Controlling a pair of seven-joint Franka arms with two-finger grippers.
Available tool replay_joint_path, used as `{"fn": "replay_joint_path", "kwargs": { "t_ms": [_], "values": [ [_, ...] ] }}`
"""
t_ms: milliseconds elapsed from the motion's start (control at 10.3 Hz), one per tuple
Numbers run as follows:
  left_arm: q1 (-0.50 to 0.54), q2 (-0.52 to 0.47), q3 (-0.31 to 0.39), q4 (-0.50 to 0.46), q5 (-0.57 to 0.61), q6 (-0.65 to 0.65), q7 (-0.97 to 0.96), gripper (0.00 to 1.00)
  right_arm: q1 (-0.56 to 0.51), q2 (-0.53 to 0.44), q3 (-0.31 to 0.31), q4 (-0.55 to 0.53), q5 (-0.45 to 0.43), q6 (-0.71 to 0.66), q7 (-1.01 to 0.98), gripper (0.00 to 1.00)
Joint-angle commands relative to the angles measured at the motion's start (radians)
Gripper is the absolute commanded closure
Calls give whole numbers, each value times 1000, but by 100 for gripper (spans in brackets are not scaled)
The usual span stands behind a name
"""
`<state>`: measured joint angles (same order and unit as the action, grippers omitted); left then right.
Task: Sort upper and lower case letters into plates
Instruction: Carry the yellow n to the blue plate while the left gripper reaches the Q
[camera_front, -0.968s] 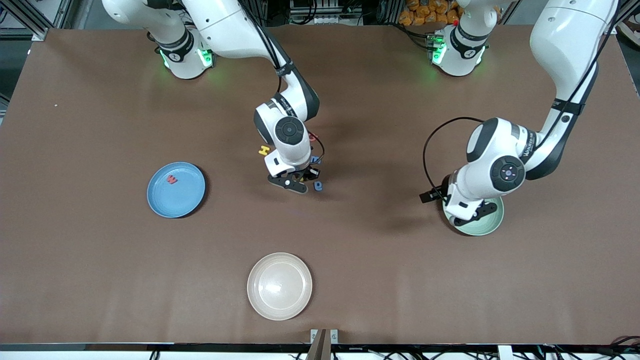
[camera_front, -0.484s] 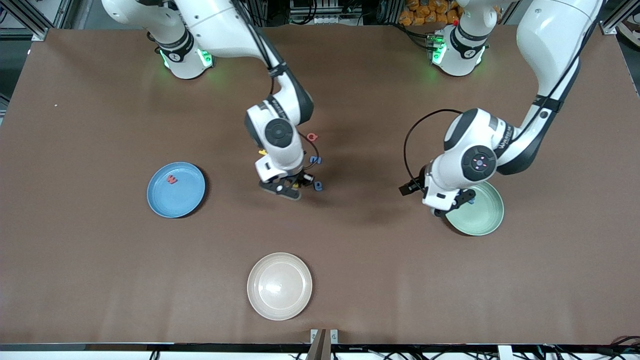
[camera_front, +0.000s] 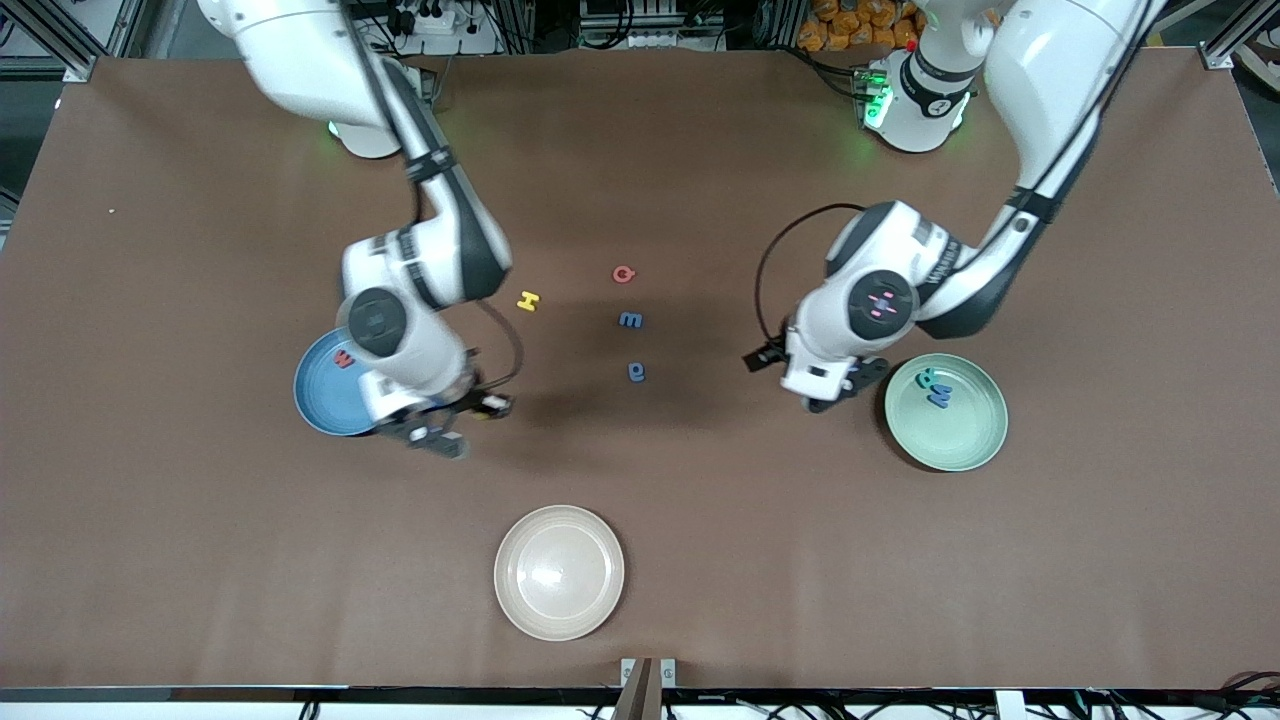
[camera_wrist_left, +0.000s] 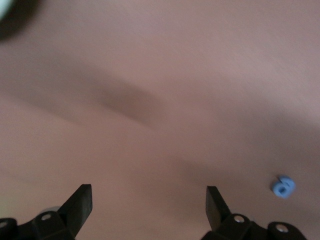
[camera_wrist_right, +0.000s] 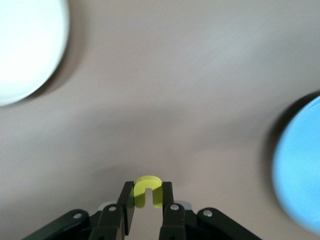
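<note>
My right gripper (camera_front: 440, 437) is shut on a small yellow letter (camera_wrist_right: 148, 192) and hangs over the table at the rim of the blue plate (camera_front: 312, 398). The plate shows in the right wrist view too (camera_wrist_right: 300, 175). A red letter (camera_front: 343, 358) lies in that plate. My left gripper (camera_front: 838, 390) is open and empty (camera_wrist_left: 148, 194), over bare table beside the mint green plate (camera_front: 962, 438). That plate holds a teal letter (camera_front: 928, 378) and a blue letter (camera_front: 940, 398). On the table between the arms lie a yellow H (camera_front: 528, 301), a red letter (camera_front: 624, 274) and two blue letters (camera_front: 630, 320) (camera_front: 637, 372).
A cream-beige plate (camera_front: 559, 572) sits empty near the front edge of the table. In the left wrist view one small blue letter (camera_wrist_left: 283, 186) lies on the brown tabletop off to the side of the fingers.
My right arm has carried the yellow letter from the letter cluster over to the blue plate. My left arm has moved off the mint plate toward the middle, uncovering two letters in it.
</note>
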<state>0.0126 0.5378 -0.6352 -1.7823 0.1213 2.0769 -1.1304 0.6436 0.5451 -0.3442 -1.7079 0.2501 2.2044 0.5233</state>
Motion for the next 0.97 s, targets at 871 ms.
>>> {"fn": "replay_joint_path", "kwargs": {
  "t_ms": [871],
  "values": [
    [-425, 129, 77, 86, 46, 94, -435, 0, -217, -8, -119, -79, 0, -35, -416, 100]
  ]
}}
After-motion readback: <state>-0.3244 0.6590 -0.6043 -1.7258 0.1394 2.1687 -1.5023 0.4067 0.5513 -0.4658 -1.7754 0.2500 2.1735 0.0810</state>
